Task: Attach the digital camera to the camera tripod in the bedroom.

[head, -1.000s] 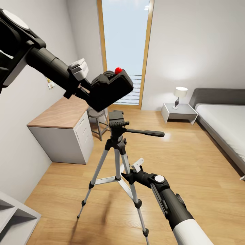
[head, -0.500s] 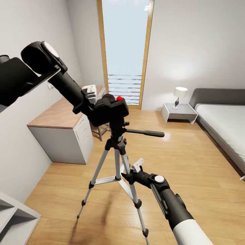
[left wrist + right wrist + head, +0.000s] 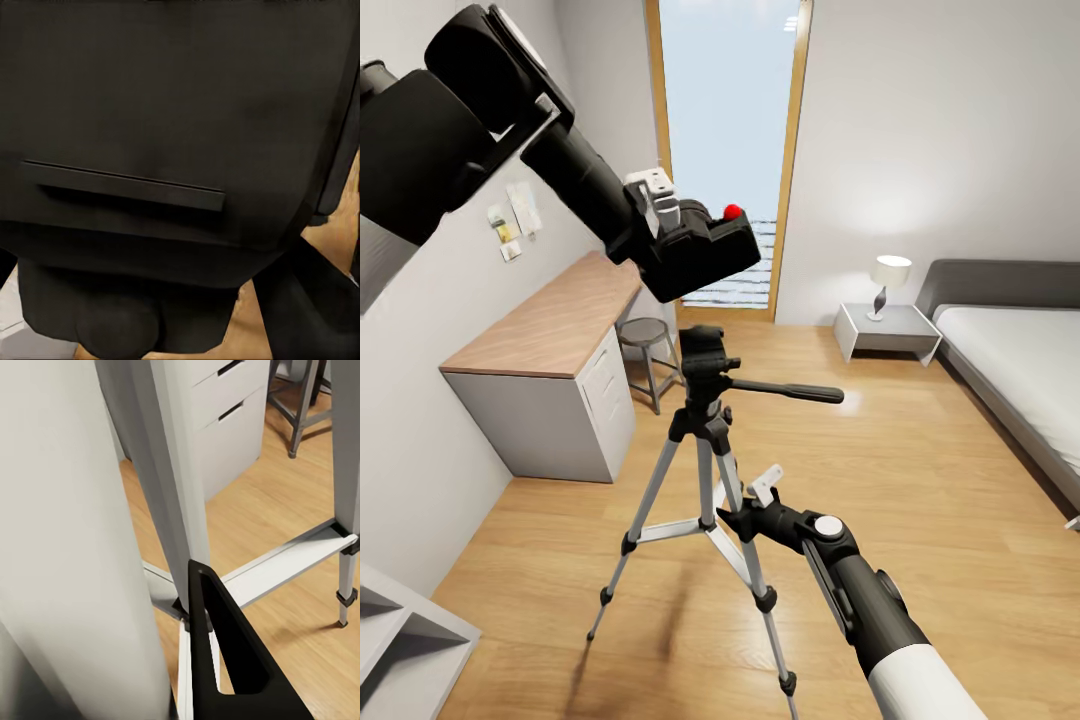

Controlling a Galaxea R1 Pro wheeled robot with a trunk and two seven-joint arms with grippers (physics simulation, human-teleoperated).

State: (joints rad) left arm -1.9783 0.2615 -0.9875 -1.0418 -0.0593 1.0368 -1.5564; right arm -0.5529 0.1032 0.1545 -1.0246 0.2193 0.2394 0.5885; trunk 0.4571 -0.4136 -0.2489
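In the head view my left gripper (image 3: pixel 678 243) is shut on the digital camera (image 3: pixel 710 255), a black chunky body with a red button (image 3: pixel 733 211) on top. It hangs tilted a short way above the black head (image 3: pixel 702 350) of the camera tripod (image 3: pixel 710 470), clear of it. The pan handle (image 3: pixel 790 391) points right. The left wrist view looks straight onto the camera's dark body (image 3: pixel 180 112). My right gripper (image 3: pixel 747 503) stands open low beside a silver tripod leg (image 3: pixel 176 510), which runs close past its black finger (image 3: pixel 225 660).
A wood-topped grey desk (image 3: pixel 550 325) and a stool (image 3: pixel 643 335) stand left of the tripod. The tall window (image 3: pixel 730 150) is behind it. A nightstand (image 3: pixel 887 332) with a lamp and the bed (image 3: pixel 1020 360) are at right. A white shelf (image 3: pixel 400 640) sits at bottom left.
Half a second ago the camera was down at the tripod head; my left arm has since lifted it up and slightly right. The right arm and tripod have not moved.
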